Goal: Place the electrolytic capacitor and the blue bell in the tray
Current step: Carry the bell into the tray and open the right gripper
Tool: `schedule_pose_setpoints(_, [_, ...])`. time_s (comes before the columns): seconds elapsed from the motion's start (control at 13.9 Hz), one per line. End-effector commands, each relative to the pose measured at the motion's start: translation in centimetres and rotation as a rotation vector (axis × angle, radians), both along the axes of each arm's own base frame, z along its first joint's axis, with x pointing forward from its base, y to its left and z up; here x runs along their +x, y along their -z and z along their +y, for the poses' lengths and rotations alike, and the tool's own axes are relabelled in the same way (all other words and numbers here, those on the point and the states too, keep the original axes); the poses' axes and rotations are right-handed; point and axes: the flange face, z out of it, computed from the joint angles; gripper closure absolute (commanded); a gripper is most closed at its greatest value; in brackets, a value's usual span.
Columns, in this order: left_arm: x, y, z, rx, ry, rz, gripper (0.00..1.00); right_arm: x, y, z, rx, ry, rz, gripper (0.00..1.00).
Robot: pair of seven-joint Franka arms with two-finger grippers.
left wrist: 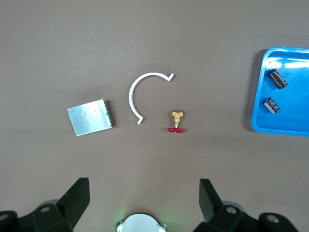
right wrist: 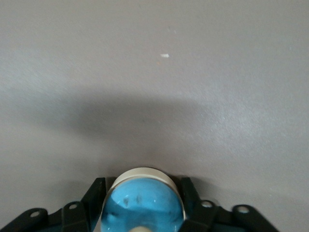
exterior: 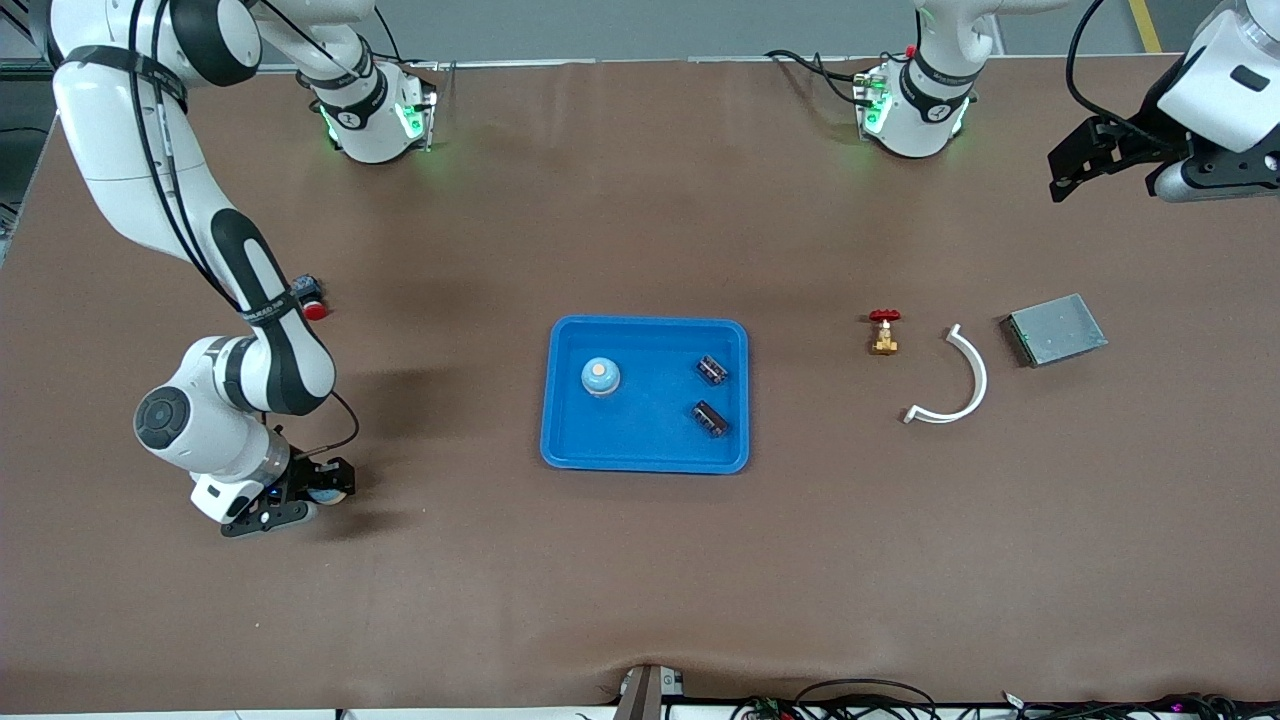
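Blue bell (right wrist: 142, 205) sits clamped in my right gripper (exterior: 300, 495) low at table's right-arm end, well apart from tray (exterior: 645, 455); dome may slip. Left gripper (left wrist: 142, 200) wide, waiting.

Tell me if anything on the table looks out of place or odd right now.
Nothing looks spilled or broken. The tray already holds a blue bell and two capacitors, while the right gripper is shut on a second blue bell toward the right arm's end of the table.
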Motion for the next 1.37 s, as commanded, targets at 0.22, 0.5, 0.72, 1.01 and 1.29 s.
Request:
schedule_pose_setpoints(0.22, [-0.1, -0.4, 3.9, -0.018, 0.004, -0.006, 0.0, 1.5, -4.4, 6.3, 0.032, 0.092, 0.016, 0.74])
schedule_pose_setpoints(0.5, [0.2, -0.3, 3.9, -0.02, 0.002, -0.004, 0.0, 1.7, -6.6, 11.7, 0.04, 0.177, 0.064, 0.74])
schedule_pose_setpoints(0.72, [0.6, 0.1, 3.8, -0.022, 0.001, -0.004, 0.0, 1.5, -8.7, 16.8, 0.043, 0.247, 0.097, 0.75])
schedule_pose_setpoints(1.01, [0.6, 0.0, 3.7, -0.022, 0.004, -0.007, 0.0, 0.1, -9.2, 22.8, 0.051, 0.328, 0.105, 0.75])
schedule_pose_setpoints(1.29, [0.7, -0.1, 3.5, -0.024, 0.008, -0.018, 0.0, -2.1, -9.2, 28.9, 0.056, 0.388, 0.113, 0.75])
